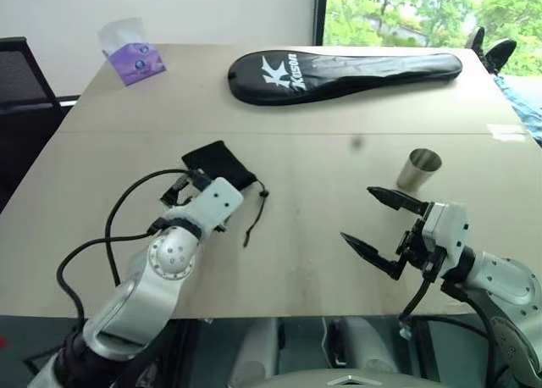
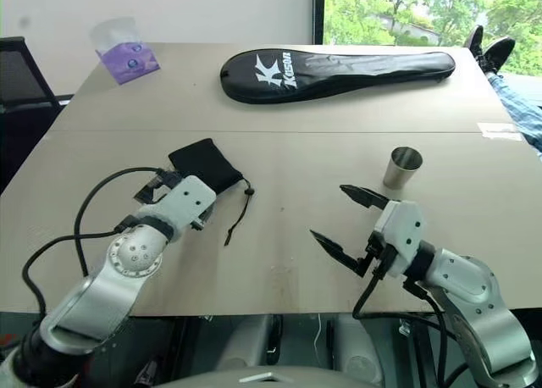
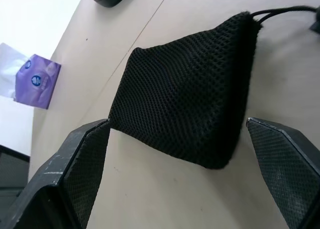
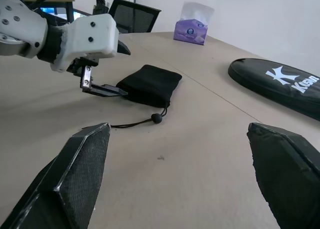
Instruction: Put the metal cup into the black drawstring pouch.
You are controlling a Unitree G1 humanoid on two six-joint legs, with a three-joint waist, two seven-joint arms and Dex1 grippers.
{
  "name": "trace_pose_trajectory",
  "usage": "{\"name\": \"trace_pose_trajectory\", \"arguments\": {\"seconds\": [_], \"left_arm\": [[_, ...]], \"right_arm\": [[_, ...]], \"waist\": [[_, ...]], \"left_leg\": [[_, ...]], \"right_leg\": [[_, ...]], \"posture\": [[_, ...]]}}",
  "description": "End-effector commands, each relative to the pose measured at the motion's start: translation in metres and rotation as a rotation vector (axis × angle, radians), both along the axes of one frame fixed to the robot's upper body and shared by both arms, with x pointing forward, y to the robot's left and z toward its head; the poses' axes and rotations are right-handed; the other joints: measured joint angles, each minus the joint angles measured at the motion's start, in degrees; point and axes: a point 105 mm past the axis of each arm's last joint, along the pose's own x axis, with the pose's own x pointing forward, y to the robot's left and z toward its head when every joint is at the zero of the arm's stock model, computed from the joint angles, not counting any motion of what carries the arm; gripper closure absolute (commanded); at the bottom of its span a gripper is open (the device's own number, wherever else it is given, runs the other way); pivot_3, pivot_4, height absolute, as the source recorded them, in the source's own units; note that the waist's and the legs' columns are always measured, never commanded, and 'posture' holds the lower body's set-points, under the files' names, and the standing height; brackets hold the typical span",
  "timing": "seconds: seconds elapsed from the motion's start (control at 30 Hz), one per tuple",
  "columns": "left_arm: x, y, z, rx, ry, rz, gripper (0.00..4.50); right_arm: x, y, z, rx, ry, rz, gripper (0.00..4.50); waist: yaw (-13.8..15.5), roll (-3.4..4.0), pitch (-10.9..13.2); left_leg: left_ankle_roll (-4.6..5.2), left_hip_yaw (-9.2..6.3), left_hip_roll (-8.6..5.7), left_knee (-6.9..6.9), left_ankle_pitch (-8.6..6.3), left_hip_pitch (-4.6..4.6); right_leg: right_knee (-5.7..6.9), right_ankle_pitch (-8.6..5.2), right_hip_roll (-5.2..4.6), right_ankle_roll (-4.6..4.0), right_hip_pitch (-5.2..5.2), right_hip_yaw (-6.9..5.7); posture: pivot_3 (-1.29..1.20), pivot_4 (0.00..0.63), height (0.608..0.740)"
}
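On the table (image 1: pixel 305 235) near me, my left gripper (image 4: pixel 107 69) is spread wide at the black drawstring pouch (image 1: pixel 218 164), one finger (image 4: pixel 106 90) maybe touching it, though I can't be sure. My right gripper (image 1: pixel 383 225) is wide open too and holds nothing. Just past it, the metal cup (image 1: pixel 418 169) stands upright.

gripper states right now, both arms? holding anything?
Left gripper: open, fingers either side of the black drawstring pouch, not closed on it.
Right gripper: open, empty, near the metal cup, not touching it.
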Motion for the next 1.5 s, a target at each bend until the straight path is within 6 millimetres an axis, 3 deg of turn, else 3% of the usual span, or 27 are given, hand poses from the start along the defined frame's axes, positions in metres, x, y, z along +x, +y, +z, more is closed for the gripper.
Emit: {"name": "trace_pose_trajectory", "arguments": {"seconds": [0.03, 0.3, 0.4, 0.53, 0.57, 0.63, 0.7, 0.73, 0.8, 0.9, 1.1, 1.3, 1.5], "left_arm": [[0.012, -0.005, 0.009, 0.058, -0.068, 0.001, 0.0], [0.032, -0.012, 0.011, 0.094, -0.113, 0.008, 0.0], [0.034, -0.013, 0.011, 0.104, -0.124, 0.011, 1.22], [0.033, -0.014, 0.004, 0.078, -0.083, 0.009, 3.49], [0.033, -0.012, 0.003, 0.066, -0.074, 0.017, 3.67], [0.034, -0.009, 0.0, 0.007, -0.039, 0.049, 4.47], [0.036, -0.006, -0.004, -0.07, 0.009, 0.082, 4.47], [0.036, -0.006, -0.006, -0.1, 0.03, 0.087, 4.47], [0.036, -0.008, -0.005, -0.155, 0.048, 0.077, 4.47], [0.038, -0.012, 0.0, -0.201, 0.042, 0.049, 4.47], [0.046, -0.009, 0.01, -0.216, 0.0, 0.07, 4.47], [0.041, -0.01, 0.013, -0.22, -0.019, 0.081, 4.47], [0.034, -0.007, 0.014, -0.225, -0.04, 0.114, 4.47]], "right_arm": [[-0.004, 0.0, 0.012, 0.009, -0.061, -0.014, 0.03], [-0.001, -0.001, 0.012, 0.009, -0.074, -0.043, 0.03], [0.0, -0.002, 0.012, 0.005, -0.078, -0.055, 0.0], [0.011, -0.011, 0.018, 0.037, -0.089, -0.171, 0.0], [0.014, -0.014, 0.02, 0.047, -0.081, -0.198, 0.0], [0.019, -0.022, 0.026, 0.083, -0.047, -0.25, 0.0], [0.023, -0.031, 0.032, 0.085, 0.004, -0.293, 0.0], [0.026, -0.037, 0.035, 0.003, -0.008, -0.343, 0.0], [0.041, -0.061, 0.047, -0.118, -0.024, -0.503, 0.0], [0.064, -0.085, 0.055, -0.163, 0.072, -0.585, 0.0], [0.103, -0.125, 0.038, -0.21, 0.335, -0.729, 0.0], [0.13, -0.144, 0.027, -0.196, 0.465, -0.766, 0.0], [0.144, -0.154, 0.016, -0.232, 0.573, -0.739, 0.0]], "waist": [[0.01, 0.0, 0.0], [-0.14, -0.01, 0.0], [-0.13, -0.01, 0.0], [-0.14, -0.01, 0.0], [-0.14, -0.01, 0.0], [-0.12, -0.01, 0.0], [-0.11, -0.01, 0.0], [-0.14, 0.02, 0.01], [-0.29, 0.01, 0.03], [-0.3, 0.0, 0.03], [-0.13, -0.02, 0.03], [-0.36, -0.01, 0.05], [-0.33, 0.0, 0.06]], "left_leg": [[0.0, 0.0, -0.01, 0.0, 0.0, -0.01], [0.0, 0.01, -0.01, 0.01, 0.0, -0.01], [0.0, 0.02, -0.03, 0.01, 0.0, -0.01], [0.0, 0.02, -0.04, 0.03, 0.0, -0.01], [0.0, 0.02, -0.04, 0.03, 0.0, -0.01], [0.0, 0.02, -0.04, 0.05, 0.0, -0.02], [0.0, 0.03, -0.04, 0.11, 0.0, -0.02], [0.0, 0.03, -0.04, 0.14, 0.0, -0.03], [0.0, 0.08, -0.08, 0.24, 0.0, -0.06], [0.0, 0.06, -0.06, 0.34, 0.0, -0.03], [0.01, 0.02, -0.09, 0.37, 0.0, -0.14], [0.1, 0.09, -0.13, 0.37, -0.04, -0.16], [0.1, 0.16, -0.1, 0.36, -0.04, -0.16]], "right_leg": [[0.0, 0.0, 0.01, 0.0, 0.0, 0.0], [0.1, 0.0, 0.0, 0.0, -0.05, 0.01], [0.21, 0.0, 0.0, 0.0, -0.09, 0.01], [0.25, 0.0, -0.02, 0.0, -0.1, 0.02], [0.25, 0.0, -0.03, 0.0, -0.1, 0.03], [0.28, 0.0, -0.03, 0.0, -0.1, 0.03], [0.32, 0.0, -0.04, 0.0, -0.1, 0.02], [0.36, 0.0, -0.04, 0.0, -0.1, 0.02], [0.58, -0.01, -0.06, 0.01, -0.2, 0.01], [0.66, -0.01, -0.1, 0.0, -0.19, -0.01], [0.62, -0.01, -0.09, -0.01, -0.19, 0.03], [0.6, 0.0, -0.09, 0.01, -0.23, 0.07], [0.6, 0.0, -0.09, 0.01, -0.27, 0.15]], "posture": [[0.0, 0.15, 0.74], [0.0, 0.15, 0.74], [0.0, 0.15, 0.74], [0.0, 0.15, 0.74], [0.0, 0.15, 0.74], [0.0, 0.15, 0.74], [0.0, 0.15, 0.74], [0.0, 0.15, 0.74], [0.0, 0.15, 0.74], [0.0, 0.15, 0.74], [0.0, 0.15, 0.74], [0.0, 0.15, 0.74], [0.0, 0.15, 0.74]]}}
